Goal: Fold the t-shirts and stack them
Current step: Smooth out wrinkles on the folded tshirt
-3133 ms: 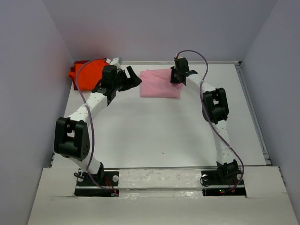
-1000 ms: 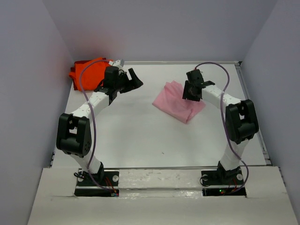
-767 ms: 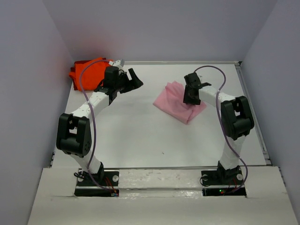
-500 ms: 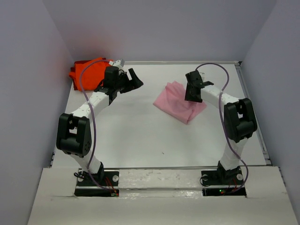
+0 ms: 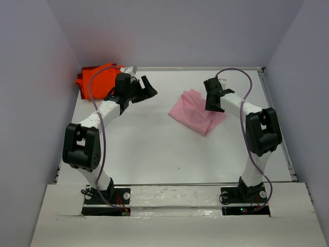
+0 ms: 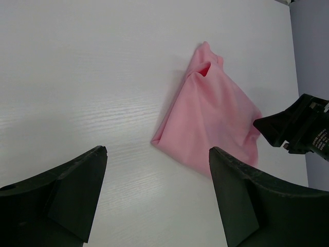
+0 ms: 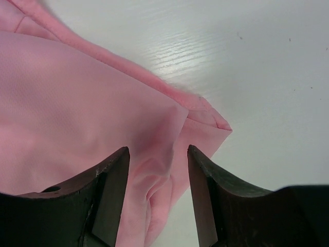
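Far left, in the back corner of the white table (image 5: 154, 149), the orange t-shirt (image 5: 96, 78) lies loosely folded in a pile against the grey wall (image 5: 31, 77). Just to its right the left gripper (image 5: 148, 87) hangs above the tabletop, pointing twd. the middle. Its jaws are spread wide and nothing is between them; in the left wrist view only bare table and the other shirt farther off show in the gap. Next, right of centre, the pink t-shirt (image 5: 191, 112) lies on the table, well apart from the orange one. It is loosely folded in a rough rectangle, w/ one corner twd. the back and some wrinkles. The right gripper (image 5: 212, 106) is over the right edge of the pink shirt, pointing down. Its fingers (image 7: 110, 175) stand partly apart, closing. Pink cloth w/ a small raised fold shows betw. them, but it is not pinched; if the tips touch the cloth I cannot tell.
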Robot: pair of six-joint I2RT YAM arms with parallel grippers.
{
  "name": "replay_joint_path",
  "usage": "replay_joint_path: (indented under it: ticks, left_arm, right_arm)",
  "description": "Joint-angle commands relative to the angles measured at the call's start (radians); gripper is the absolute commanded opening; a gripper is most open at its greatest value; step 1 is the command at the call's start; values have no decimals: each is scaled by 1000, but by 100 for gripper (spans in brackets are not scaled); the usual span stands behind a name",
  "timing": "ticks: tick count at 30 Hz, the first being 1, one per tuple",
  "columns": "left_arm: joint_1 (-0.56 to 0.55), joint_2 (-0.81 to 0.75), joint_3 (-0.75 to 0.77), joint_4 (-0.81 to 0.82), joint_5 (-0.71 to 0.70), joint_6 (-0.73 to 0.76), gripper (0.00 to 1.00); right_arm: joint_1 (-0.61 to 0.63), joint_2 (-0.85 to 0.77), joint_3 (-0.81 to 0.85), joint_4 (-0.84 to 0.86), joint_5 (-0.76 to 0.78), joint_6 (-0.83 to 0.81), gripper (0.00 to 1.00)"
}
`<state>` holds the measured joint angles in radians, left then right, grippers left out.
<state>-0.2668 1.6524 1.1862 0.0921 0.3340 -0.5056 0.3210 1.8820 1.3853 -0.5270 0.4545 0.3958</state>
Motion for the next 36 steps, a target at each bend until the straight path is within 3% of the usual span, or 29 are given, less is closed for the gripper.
replay_joint_path:
  ticks: [1,3,8,9,11,12,22,36]
  left_arm:
    - [0,-6,38,18,27,3,89]
    - [1,-8,38,18,27,3,89]
    - [0,-5,39,17,25,3,89]
    - [1,-6,38,17,25,3,89]
    - [1,-5,39,17,26,4,89]
    - [1,-5,38,17,27,4,89]
    - [1,6,39,17,28,1,89]
    - [0,30,41,20,39,-2,89]
  right_arm:
    - [-7,40,31,2,42,-3,54]
    - [-16,51,34,4,41,-3,52]
    - [-16,77,38,12,35,-8,36]
    - [-16,80,37,13,35,-9,23]
    - [-16,83,34,16,41,-9,11]
    - [-16,83,34,18,41,-9,0]
    - [-16,-21,37,-13,64,-29,0]
    - [-16,-268,-6,-189,75,-12,0]
